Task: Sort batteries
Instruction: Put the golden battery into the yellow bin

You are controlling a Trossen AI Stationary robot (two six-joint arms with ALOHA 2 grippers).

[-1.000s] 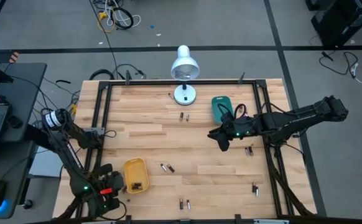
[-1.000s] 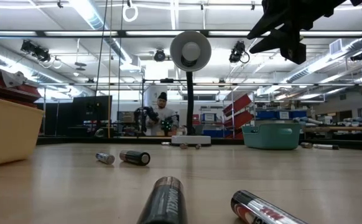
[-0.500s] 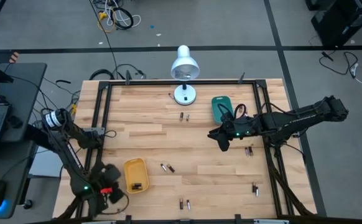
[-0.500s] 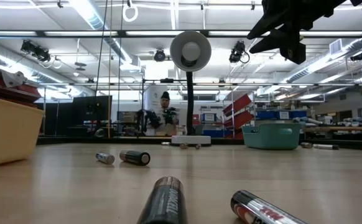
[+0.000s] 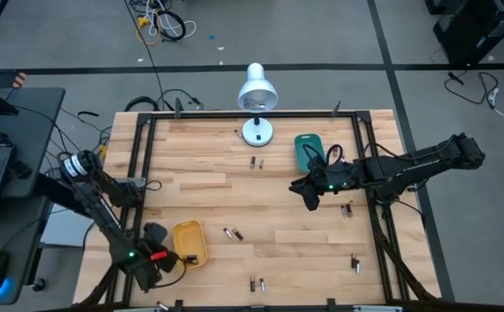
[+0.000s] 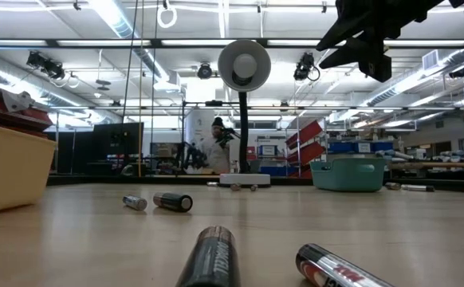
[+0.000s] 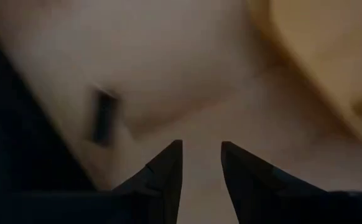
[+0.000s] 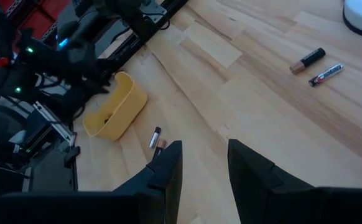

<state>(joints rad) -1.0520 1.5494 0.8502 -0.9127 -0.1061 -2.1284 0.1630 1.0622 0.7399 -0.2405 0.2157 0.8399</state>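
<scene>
Batteries lie scattered on the wooden table: two near the lamp (image 5: 254, 161), two mid-table (image 5: 232, 233), two by the near edge (image 5: 256, 283), others at the right (image 5: 347, 210) (image 5: 355, 263). Two lie in the yellow tray (image 5: 189, 244). The teal tray (image 5: 308, 149) stands at the far right. My left gripper (image 5: 158, 263) points down just left of the yellow tray, open and empty (image 7: 201, 163), with a blurred battery (image 7: 103, 117) on the table ahead of it. My right gripper (image 5: 307, 199) hangs open and empty above mid-table (image 8: 204, 155).
A white desk lamp (image 5: 256, 95) stands at the far edge. A black frame (image 5: 139, 156) runs along the table's sides. In the low view two batteries (image 6: 213, 257) lie close to the camera. A person (image 6: 216, 147) shows in the room beyond the table.
My left gripper has rolled about its own pointing line and sunk a little beside the yellow tray, staying open. The person in the room behind has shifted.
</scene>
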